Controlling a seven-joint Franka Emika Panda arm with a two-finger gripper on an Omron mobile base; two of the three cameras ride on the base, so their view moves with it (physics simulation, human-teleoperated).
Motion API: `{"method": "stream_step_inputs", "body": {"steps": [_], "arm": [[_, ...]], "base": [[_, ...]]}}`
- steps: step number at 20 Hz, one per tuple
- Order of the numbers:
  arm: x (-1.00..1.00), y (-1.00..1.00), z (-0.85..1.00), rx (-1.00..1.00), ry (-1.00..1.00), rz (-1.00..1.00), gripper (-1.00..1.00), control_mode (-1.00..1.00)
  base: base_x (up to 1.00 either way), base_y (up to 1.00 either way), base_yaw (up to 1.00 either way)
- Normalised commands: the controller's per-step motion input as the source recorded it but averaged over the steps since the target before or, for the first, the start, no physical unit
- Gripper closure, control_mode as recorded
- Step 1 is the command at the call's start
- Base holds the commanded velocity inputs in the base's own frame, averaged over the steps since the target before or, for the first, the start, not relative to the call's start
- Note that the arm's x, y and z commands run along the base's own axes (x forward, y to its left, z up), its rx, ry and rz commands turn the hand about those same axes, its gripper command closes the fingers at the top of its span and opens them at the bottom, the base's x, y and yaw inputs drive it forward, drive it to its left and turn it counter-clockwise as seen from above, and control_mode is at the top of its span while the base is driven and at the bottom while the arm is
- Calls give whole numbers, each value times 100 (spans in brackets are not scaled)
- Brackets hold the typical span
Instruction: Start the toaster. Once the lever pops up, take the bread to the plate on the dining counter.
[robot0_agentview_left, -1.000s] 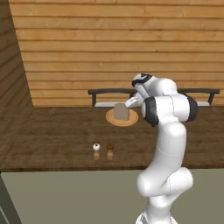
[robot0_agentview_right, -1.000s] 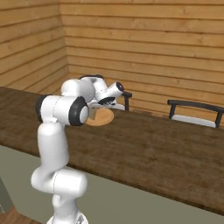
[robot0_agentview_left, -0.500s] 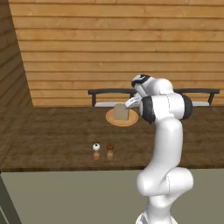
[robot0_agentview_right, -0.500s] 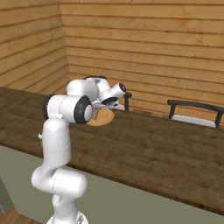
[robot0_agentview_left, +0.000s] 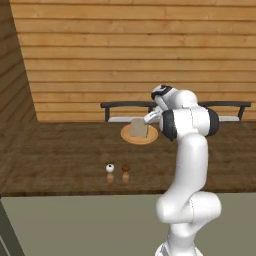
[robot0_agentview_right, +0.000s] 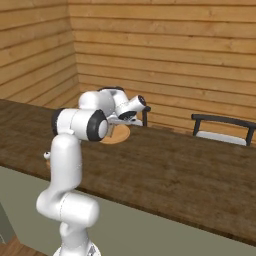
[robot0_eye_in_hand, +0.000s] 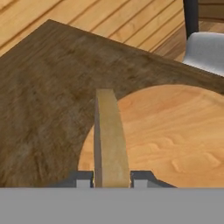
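Rises white from the base, bends at the elbow and reaches forward and down, wrist turned over. Gripper (robot0_eye_in_hand: 112, 179) shows two fingertips (robot0_eye_in_hand: 83, 179) just apart, one at each side of the bread (robot0_eye_in_hand: 110, 140), seemingly touching its faces, though whether pressing or just loosened is hard to tell.

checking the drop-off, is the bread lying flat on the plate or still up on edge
On edge. In the hand view the bread shows its thin side, upright between the hand's fingertips above the plate; whether its lower edge touches the plate, cannot tell.
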Motion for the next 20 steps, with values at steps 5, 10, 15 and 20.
{"method": "stream_step_inputs", "body": {"steps": [5,10,15,20], "arm": [[0,-14,-9,0,-1,1,-100,-100],[0,-18,-2,-1,-1,0,-100,-100],[0,-46,0,-5,0,0,-100,-100],[1,-15,3,-10,-3,0,-100,-100]], "base": [[0,0,0],[0,0,0],[0,0,0],[0,0,0]]}}
